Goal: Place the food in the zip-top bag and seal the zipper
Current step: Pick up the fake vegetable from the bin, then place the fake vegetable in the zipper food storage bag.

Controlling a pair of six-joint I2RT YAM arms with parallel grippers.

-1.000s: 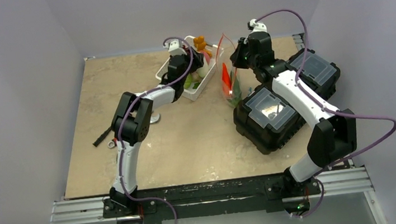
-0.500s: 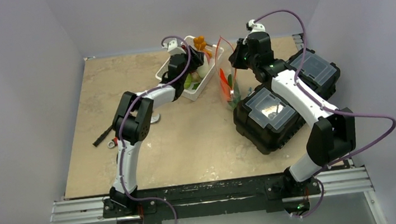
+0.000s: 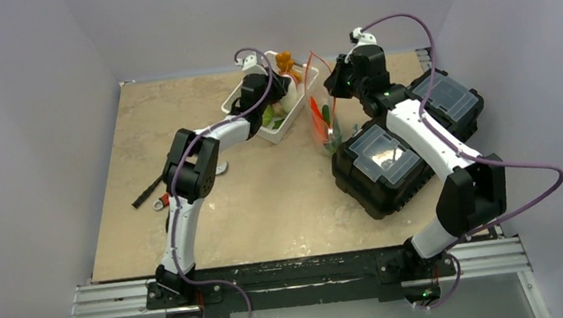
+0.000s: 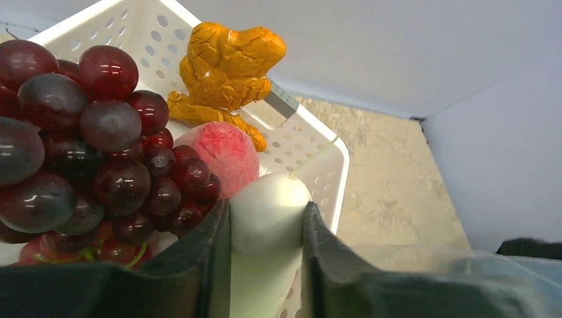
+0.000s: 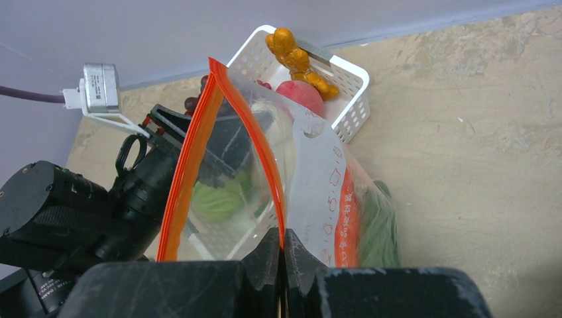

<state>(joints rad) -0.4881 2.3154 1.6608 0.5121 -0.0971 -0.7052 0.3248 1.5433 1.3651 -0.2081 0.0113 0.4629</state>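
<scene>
In the left wrist view my left gripper [image 4: 266, 207] is shut on the white oval piece [image 4: 268, 189], both jaws pressing its sides inside the white basket [image 4: 132, 26]. Red grapes [image 4: 99, 152], a peach [image 4: 222, 156] and a knobbly orange piece [image 4: 225, 59] lie beside it. My right gripper [image 5: 281, 238] is shut on the zipper [image 5: 265, 165] of the zip-top bag [image 5: 318, 192] and holds its mouth open and upright. An orange carrot [image 5: 347, 218] and a dark green piece [image 5: 381, 225] show inside the bag. From above, the bag [image 3: 324, 114] stands right of the basket [image 3: 275, 132].
Two black cases with clear lids [image 3: 383, 163] [image 3: 448, 100] sit under the right arm, close to the bag. A wrench and dark-handled tools [image 3: 146, 197] lie at the left of the table. Light green cabbage [image 5: 215, 199] shows through the bag's film.
My left gripper's jaws have closed onto the white oval piece in the basket. The right gripper has kept its hold on the bag's rim, almost still.
</scene>
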